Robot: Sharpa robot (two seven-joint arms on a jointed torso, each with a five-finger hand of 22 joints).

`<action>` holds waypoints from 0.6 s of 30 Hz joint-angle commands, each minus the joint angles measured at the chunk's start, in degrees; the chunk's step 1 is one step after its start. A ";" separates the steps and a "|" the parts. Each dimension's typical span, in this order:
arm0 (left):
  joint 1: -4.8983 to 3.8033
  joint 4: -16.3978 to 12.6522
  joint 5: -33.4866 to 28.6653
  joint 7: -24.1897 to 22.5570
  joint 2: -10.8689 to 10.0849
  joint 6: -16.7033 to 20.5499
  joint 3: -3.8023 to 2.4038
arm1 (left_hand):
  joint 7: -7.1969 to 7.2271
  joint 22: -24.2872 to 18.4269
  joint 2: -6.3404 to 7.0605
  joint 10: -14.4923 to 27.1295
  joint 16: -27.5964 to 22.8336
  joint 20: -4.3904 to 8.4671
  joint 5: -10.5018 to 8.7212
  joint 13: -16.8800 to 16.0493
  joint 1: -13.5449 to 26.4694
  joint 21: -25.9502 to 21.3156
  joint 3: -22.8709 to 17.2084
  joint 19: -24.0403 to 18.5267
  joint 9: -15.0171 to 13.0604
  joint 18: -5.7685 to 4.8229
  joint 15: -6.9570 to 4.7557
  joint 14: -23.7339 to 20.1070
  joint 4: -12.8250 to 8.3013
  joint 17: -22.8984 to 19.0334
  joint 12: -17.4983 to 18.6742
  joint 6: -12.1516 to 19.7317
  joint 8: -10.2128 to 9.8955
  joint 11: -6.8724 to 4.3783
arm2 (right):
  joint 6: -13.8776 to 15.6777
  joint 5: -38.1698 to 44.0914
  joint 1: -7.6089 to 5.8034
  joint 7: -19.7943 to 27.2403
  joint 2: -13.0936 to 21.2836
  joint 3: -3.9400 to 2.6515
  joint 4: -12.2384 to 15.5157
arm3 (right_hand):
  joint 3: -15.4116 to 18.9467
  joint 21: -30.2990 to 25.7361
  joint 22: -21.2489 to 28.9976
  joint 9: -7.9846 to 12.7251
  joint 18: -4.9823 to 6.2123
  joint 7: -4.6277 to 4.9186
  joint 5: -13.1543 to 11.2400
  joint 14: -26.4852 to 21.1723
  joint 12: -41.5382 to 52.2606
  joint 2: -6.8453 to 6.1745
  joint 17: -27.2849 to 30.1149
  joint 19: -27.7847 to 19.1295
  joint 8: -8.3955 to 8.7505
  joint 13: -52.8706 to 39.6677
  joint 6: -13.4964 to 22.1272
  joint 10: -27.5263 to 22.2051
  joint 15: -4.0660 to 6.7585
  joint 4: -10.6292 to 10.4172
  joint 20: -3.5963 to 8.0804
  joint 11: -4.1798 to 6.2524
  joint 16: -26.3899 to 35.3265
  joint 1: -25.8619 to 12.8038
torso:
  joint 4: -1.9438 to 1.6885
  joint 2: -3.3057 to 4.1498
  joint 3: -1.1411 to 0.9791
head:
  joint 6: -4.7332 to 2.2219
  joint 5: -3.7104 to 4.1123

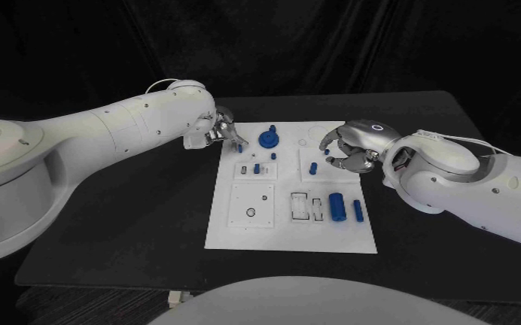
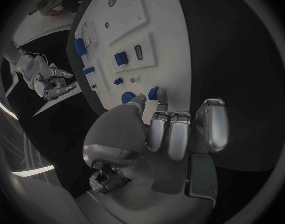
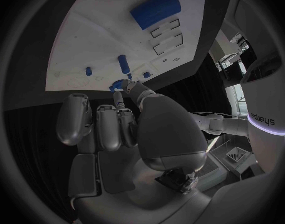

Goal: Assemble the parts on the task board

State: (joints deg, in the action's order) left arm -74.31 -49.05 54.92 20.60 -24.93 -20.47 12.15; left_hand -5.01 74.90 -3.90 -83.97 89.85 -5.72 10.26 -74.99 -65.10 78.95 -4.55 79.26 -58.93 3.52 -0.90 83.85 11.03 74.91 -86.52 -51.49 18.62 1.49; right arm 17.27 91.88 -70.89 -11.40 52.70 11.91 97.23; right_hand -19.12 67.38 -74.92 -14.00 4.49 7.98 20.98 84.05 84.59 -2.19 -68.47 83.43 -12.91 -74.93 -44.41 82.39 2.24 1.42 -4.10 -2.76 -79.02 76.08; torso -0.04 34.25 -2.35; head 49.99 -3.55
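Note:
The white task board (image 1: 291, 227) lies mid-table with several blue parts on it: a round gear-like part (image 1: 269, 141), small pegs (image 1: 257, 167) (image 1: 312, 167) and two cylinders (image 1: 338, 207). My left hand (image 1: 223, 133) hovers over the board's far left corner with its fingers curled. It has a small blue part (image 2: 155, 93) between thumb and fingertip, not yet pinched. My right hand (image 1: 348, 152) hangs over the board's right edge, fingers curled. A bit of blue (image 3: 116, 87) shows at its thumb tip, and I cannot tell whether it is held.
Pale recessed slots (image 1: 304, 206) and a square plate with a hole (image 1: 252, 211) mark the board's near half. Black tabletop (image 1: 130, 212) runs all round the board. Both white forearms reach in low from the sides.

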 commanded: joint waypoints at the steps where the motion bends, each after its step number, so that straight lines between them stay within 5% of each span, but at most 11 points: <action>1: 0.13 -0.07 0.07 -1.35 0.05 0.06 -0.06 | 0.46 10.65 -0.02 -0.98 0.15 0.12 0.80 -11.23 -0.90 -0.18 -0.17 -0.33 -0.10 -0.15 0.02 6.15 -0.48 15.09 0.30 -0.10 -0.33 -0.24 | 0.64 0.11 0.14 -0.11 0.04 -0.03 0.01 | -0.11 -0.28 -8.53 -0.01 0.32 -0.05 0.38 2.01 -0.36 -0.01 -0.09 -0.35 0.32 -2.34 -0.51 -0.30 -0.47 -0.38 -0.08 0.05 0.10 -0.40 | 0.03 0.03 -0.01 | 0.01 -0.17; 15: 0.17 -0.12 0.07 -1.64 0.33 -0.31 -0.06 | 1.02 10.67 -0.07 -1.12 0.15 0.44 3.11 -11.36 -3.48 -0.15 -2.84 -0.30 -0.55 -0.16 -0.34 6.15 -2.86 15.09 0.21 -0.68 -0.51 -0.70 | 0.52 -0.59 0.17 -0.20 -0.20 -0.03 -0.22 | -0.42 -0.35 -8.54 -0.02 0.31 0.07 1.28 2.09 -0.31 0.97 -0.25 -0.30 0.36 -2.41 -0.95 -0.22 -0.57 -1.14 -0.15 -0.10 -0.02 -0.75 | -0.03 0.00 0.01 | 0.01 -0.34; 18: 0.18 -0.11 0.07 -1.64 0.31 -0.36 -0.06 | 1.25 10.67 0.26 -1.12 0.15 0.64 4.85 -11.37 -4.36 -0.14 -4.41 -0.28 -0.73 -0.16 -0.53 6.15 -3.99 15.09 0.24 -1.03 -0.58 -0.91 | 0.50 -0.62 0.17 -0.21 -0.25 -0.03 -0.27 | -0.51 -0.38 -8.54 -0.01 0.31 0.09 1.62 2.10 -0.28 1.25 -0.25 -0.28 0.41 -2.47 -1.01 -0.17 -0.60 -1.39 -0.17 -0.12 -0.04 -0.89 | 0.00 0.00 0.00 | 0.01 -0.41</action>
State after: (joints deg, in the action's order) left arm -74.25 -49.10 54.96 20.00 -24.72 -20.46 12.14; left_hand -4.06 74.91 -3.72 -84.01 89.85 -5.51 14.55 -74.99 -68.89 78.95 -8.37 79.06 -59.57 3.52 -1.05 84.00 7.22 74.91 -86.52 -52.44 18.29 1.12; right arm 17.26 91.44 -70.85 -11.40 52.48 11.91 96.98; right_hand -19.52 67.38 -74.91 -14.00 4.48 8.19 22.33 83.85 84.59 -1.49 -68.68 83.43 -12.77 -74.92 -45.03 82.39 2.04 0.38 -4.10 -2.76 -79.02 75.38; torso -0.07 34.26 -2.36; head 49.99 -3.91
